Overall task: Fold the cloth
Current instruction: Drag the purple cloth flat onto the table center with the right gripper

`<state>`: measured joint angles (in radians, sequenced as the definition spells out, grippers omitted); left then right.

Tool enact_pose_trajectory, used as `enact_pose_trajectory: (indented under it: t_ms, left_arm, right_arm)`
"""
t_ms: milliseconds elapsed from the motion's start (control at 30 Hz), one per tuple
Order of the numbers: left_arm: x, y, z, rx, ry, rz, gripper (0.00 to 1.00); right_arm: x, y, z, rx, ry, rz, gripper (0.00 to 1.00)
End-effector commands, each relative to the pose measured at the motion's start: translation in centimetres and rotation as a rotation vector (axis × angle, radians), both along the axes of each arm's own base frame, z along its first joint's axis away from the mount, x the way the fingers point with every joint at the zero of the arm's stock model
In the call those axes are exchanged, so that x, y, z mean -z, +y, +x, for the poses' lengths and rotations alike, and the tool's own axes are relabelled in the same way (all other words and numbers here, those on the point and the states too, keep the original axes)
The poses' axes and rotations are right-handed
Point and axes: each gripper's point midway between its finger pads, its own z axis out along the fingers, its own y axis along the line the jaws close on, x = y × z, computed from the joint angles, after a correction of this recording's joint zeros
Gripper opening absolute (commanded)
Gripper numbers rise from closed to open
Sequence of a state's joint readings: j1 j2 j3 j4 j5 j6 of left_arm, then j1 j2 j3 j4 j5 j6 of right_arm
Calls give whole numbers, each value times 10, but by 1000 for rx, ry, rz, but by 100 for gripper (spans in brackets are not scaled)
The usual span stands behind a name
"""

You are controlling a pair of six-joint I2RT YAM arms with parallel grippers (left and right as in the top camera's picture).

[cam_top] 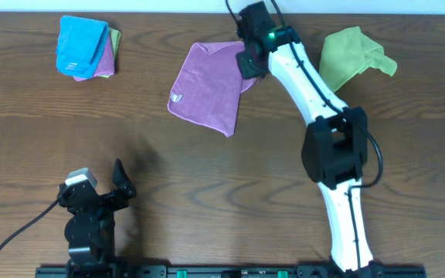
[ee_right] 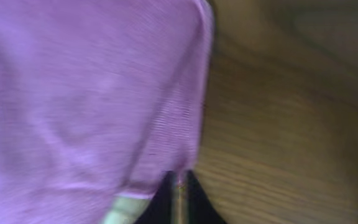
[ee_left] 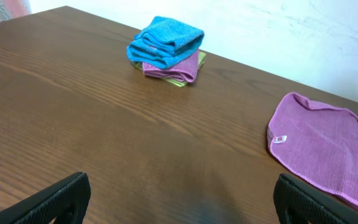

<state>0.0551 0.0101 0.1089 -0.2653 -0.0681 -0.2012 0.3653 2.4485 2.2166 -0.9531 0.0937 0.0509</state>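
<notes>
The purple cloth [cam_top: 207, 81] lies on the table at the back centre, its small white tag [cam_top: 176, 98] at the left edge. My right gripper [cam_top: 248, 62] is shut on the cloth's right corner. In the right wrist view the cloth [ee_right: 86, 93] fills the left side and hangs from the shut fingers [ee_right: 179, 186]. The left wrist view shows the cloth [ee_left: 328, 149] at the right with its tag [ee_left: 279, 139]. My left gripper [cam_top: 118, 181] is open and empty near the front left, well away from the cloth; its fingertips [ee_left: 179, 202] frame bare table.
A stack of folded cloths, blue on top [cam_top: 82, 45], sits at the back left, also in the left wrist view [ee_left: 165, 42]. A lime-green cloth [cam_top: 352, 55] lies crumpled at the back right. The right arm [cam_top: 315, 100] reaches across the table's right half.
</notes>
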Motion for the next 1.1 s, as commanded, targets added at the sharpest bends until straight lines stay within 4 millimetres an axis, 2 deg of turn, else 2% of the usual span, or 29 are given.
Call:
enact_pose_trajectory:
  t_ms: [0, 67, 133, 433, 600, 767, 1000, 1067]
  left_arm:
    - [13, 2, -1, -8, 34, 17, 96]
    - [13, 2, -1, -8, 34, 17, 95]
    - [13, 2, -1, -8, 34, 17, 95]
    - [13, 2, -1, -8, 34, 17, 95]
    - [13, 2, -1, -8, 34, 17, 96]
    - [13, 2, -1, -8, 34, 17, 95]
    - [13, 2, -1, -8, 34, 17, 95]
    - [13, 2, -1, -8, 34, 17, 95]
  right_arm:
    - [12, -3, -4, 17, 37, 0, 33]
    - [14, -2, -6, 14, 49, 3, 43]
    - [14, -2, -6, 13, 47, 3, 46]
    - [33, 7, -18, 17, 134, 73, 45]
    - [34, 12, -17, 17, 133, 99, 45]
    - [35, 10, -16, 42, 136, 105, 41]
    - [54, 8, -21, 52, 175, 93, 38]
    - [54, 8, -20, 52, 171, 94, 27]
